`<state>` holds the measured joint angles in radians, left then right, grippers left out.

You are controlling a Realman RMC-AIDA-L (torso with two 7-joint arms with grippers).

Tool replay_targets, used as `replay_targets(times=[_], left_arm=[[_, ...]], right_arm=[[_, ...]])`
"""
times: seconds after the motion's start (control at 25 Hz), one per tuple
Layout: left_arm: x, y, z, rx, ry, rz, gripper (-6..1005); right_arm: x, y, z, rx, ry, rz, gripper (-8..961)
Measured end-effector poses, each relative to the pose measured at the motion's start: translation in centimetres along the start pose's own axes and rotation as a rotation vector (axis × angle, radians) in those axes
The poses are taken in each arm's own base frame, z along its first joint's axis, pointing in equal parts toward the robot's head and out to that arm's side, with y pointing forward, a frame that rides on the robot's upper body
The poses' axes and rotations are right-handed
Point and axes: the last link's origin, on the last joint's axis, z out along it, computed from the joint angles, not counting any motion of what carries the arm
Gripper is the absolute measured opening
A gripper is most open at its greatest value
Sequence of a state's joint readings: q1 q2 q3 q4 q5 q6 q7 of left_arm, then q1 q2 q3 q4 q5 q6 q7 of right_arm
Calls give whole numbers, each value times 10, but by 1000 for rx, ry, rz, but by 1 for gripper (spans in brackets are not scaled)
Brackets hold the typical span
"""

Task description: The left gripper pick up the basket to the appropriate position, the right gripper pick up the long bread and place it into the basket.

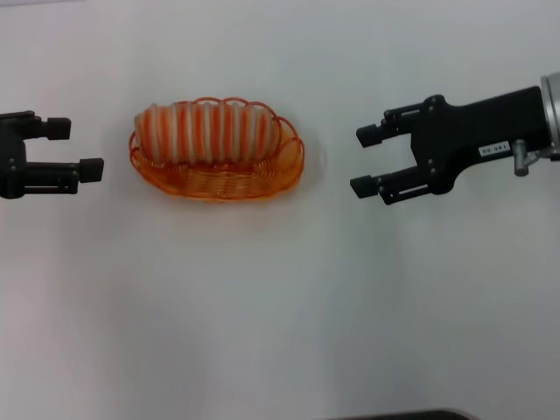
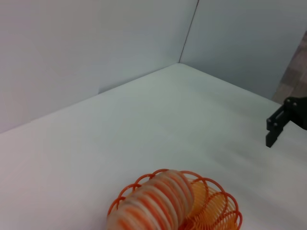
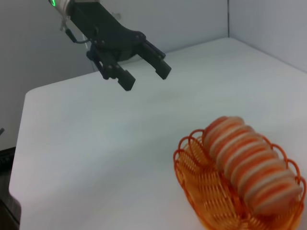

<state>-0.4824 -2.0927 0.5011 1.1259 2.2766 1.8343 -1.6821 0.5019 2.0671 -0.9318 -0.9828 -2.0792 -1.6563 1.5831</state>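
The orange wire basket stands on the white table, left of centre in the head view. The long bread, pale with orange-red ridges, lies lengthwise inside it, one end resting high on the rim. My left gripper is open and empty, just left of the basket and apart from it. My right gripper, with its white label, is open and empty, a short way right of the basket. The right wrist view shows the bread in the basket and the left gripper beyond.
The left wrist view shows the bread, the basket and a finger of the right gripper. Grey walls close the table's far side. A dark edge lies at the table's near side.
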Motion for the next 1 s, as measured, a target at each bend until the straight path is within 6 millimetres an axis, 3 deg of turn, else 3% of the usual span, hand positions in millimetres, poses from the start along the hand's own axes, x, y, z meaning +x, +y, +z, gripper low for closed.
replay_targets(times=[0.44, 1.0], left_arm=[[-8, 0, 5, -8, -20, -12, 861], [-8, -2, 12, -4, -43, -10, 861]], right_arm=[[31, 9, -5, 35, 12, 63, 777], [42, 8, -5, 76, 26, 66, 780]])
